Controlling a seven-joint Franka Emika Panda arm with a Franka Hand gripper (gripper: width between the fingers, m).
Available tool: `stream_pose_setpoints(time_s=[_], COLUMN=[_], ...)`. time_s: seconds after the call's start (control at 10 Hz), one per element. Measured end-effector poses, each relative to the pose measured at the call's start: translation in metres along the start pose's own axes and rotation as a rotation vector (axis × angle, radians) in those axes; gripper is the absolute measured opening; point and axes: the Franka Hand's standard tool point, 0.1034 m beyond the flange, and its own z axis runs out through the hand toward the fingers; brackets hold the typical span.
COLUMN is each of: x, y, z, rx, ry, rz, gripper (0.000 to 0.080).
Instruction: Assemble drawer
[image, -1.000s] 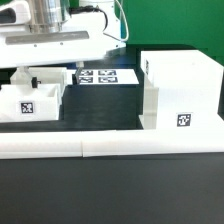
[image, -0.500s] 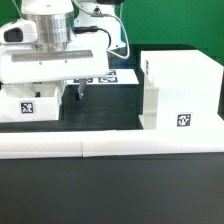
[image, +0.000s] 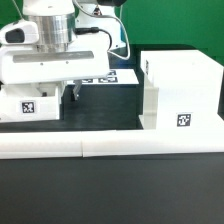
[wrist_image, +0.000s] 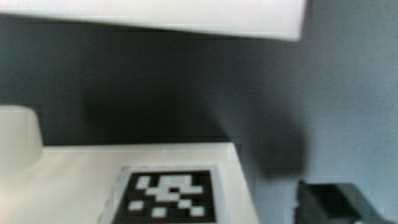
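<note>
I have the gripper (image: 52, 90) down low over the tray (image: 25, 105) at the far left. One dark finger (image: 72, 93) looks to be just outside the tray's right wall, and the other inside the tray, but I cannot tell whether the jaws are released or grasping. The blurred wrist view shows the tray's tagged face (wrist_image: 107, 180). The case (image: 180, 90) stands well apart at the right, with the marker board (image: 105, 77) between them, further back, and the rails (image: 110, 148) along the near edge.
</note>
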Motion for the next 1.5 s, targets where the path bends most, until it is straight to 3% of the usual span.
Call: stream_pose_setpoints(time_s=[0.1,0.2,0.3,0.7,1.0,1.2,1.5], x=[0.0,0.0,0.0,0.0,0.008,0.015,0.017], y=[0.0,0.0,0.0,0.0,-0.022,-0.046,-0.051], z=[0.0,0.0,0.0,0.0,-0.009,-0.023,-0.027], rx=[0.0,0.0,0.0,0.0,0.007,0.022,0.026], ry=[0.0,0.0,0.0,0.0,0.002,-0.003,-0.003], rz=[0.0,0.0,0.0,-0.001,-0.013,-0.019,-0.054], gripper=[0.013,0.013,0.0073,0.0073,0.0074,0.0074,0.0074])
